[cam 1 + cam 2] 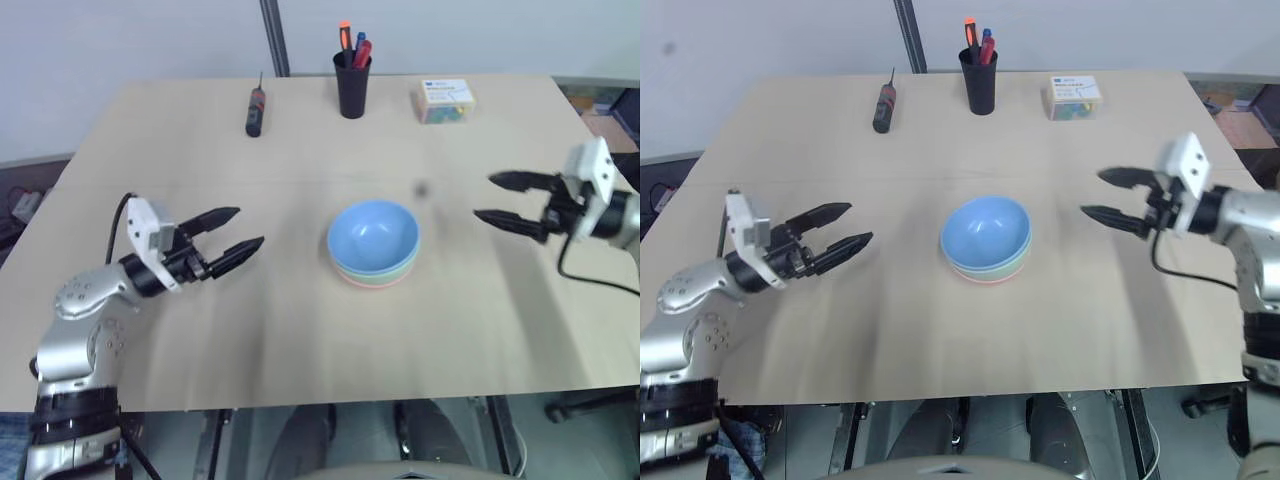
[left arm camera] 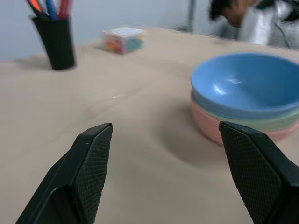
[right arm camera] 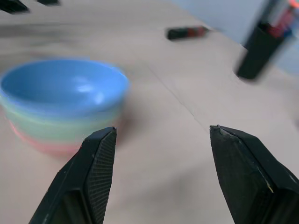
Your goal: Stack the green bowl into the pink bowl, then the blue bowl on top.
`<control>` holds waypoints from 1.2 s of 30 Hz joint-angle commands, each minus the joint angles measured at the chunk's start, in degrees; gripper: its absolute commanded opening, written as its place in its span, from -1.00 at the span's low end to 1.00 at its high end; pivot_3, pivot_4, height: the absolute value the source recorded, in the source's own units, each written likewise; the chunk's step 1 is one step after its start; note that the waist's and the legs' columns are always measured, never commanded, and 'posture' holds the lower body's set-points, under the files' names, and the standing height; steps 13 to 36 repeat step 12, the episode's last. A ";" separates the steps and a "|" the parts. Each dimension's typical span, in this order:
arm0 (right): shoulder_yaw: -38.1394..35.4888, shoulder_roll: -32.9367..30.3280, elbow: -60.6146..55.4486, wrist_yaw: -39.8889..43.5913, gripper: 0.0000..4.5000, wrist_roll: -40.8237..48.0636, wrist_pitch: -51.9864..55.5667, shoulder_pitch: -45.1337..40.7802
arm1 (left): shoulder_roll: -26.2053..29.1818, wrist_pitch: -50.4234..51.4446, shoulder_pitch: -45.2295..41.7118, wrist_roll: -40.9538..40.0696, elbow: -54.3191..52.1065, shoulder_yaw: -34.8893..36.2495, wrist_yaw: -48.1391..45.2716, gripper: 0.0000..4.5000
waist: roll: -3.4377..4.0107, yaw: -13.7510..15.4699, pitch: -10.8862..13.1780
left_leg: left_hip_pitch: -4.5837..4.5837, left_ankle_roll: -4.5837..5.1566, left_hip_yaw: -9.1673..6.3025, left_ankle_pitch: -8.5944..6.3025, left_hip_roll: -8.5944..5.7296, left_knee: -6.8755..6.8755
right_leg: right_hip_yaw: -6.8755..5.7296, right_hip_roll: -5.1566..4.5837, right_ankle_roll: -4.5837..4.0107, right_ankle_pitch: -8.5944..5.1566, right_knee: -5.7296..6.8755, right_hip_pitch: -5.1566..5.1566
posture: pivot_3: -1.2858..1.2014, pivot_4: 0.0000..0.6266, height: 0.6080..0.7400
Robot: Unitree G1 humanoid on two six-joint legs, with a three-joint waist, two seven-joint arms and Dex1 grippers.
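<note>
The three bowls stand nested in the middle of the table. The blue bowl [image 1: 373, 233] is on top, the green bowl [image 1: 392, 275] shows as a thin band under it, and the pink bowl [image 1: 362, 282] is at the bottom. My left gripper [image 1: 238, 233] hovers open to the left of the stack, pointing toward it, with nothing between its fingers. My right gripper [image 1: 492, 198] is open and empty to the right of the stack, well apart from it. The stack also appears in the wrist views, blue bowl [image 2: 245, 84] and blue bowl [image 3: 63, 86].
A black cup of pens [image 1: 352, 78] stands at the table's far edge, with a black and red screwdriver [image 1: 256, 109] to its left and a small clear box [image 1: 444, 100] to its right. The wooden table [image 1: 300, 330] has bare room around the stack.
</note>
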 commanded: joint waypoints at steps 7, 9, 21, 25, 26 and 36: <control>-0.68 0.42 15.17 5.10 0.48 -1.03 -16.24 1.71 | -2.96 -3.73 11.37 1.97 -8.28 3.95 7.06 0.71 | 0.11 -0.30 0.05 | 0.27 0.00 0.56 0.00 0.04 0.09 | 0.29 0.13 0.02 0.02 0.14 0.06 | 0.03 -0.52 1.00; -0.02 0.43 16.26 5.65 0.48 -1.01 -16.92 0.29 | -2.57 -3.86 11.90 1.54 -8.41 4.41 7.29 0.71 | 0.10 -0.16 0.05 | 0.26 0.00 0.57 0.01 0.16 0.15 | 0.23 0.17 0.01 0.02 0.17 0.09 | 0.03 -0.52 1.00; 0.71 0.59 17.14 6.16 0.48 -0.86 -17.16 -1.34 | -2.17 -4.18 12.21 1.17 -8.72 4.82 6.90 0.71 | 0.10 -0.08 0.05 | 0.22 0.00 0.57 0.00 0.17 0.15 | 0.23 0.16 0.01 0.02 0.13 0.09 | 0.03 -0.52 1.00; 0.71 0.59 17.14 6.16 0.48 -0.86 -17.16 -1.34 | -2.17 -4.18 12.21 1.17 -8.72 4.82 6.90 0.71 | 0.10 -0.08 0.05 | 0.22 0.00 0.57 0.00 0.17 0.15 | 0.23 0.16 0.01 0.02 0.13 0.09 | 0.03 -0.52 1.00; 0.71 0.59 17.14 6.16 0.48 -0.86 -17.16 -1.34 | -2.17 -4.18 12.21 1.17 -8.72 4.82 6.90 0.71 | 0.10 -0.08 0.05 | 0.22 0.00 0.57 0.00 0.17 0.15 | 0.23 0.16 0.01 0.02 0.13 0.09 | 0.03 -0.52 1.00; 0.71 0.59 17.14 6.16 0.48 -0.86 -17.16 -1.34 | -2.17 -4.18 12.21 1.17 -8.72 4.82 6.90 0.71 | 0.10 -0.08 0.05 | 0.22 0.00 0.57 0.00 0.17 0.15 | 0.23 0.16 0.01 0.02 0.13 0.09 | 0.03 -0.52 1.00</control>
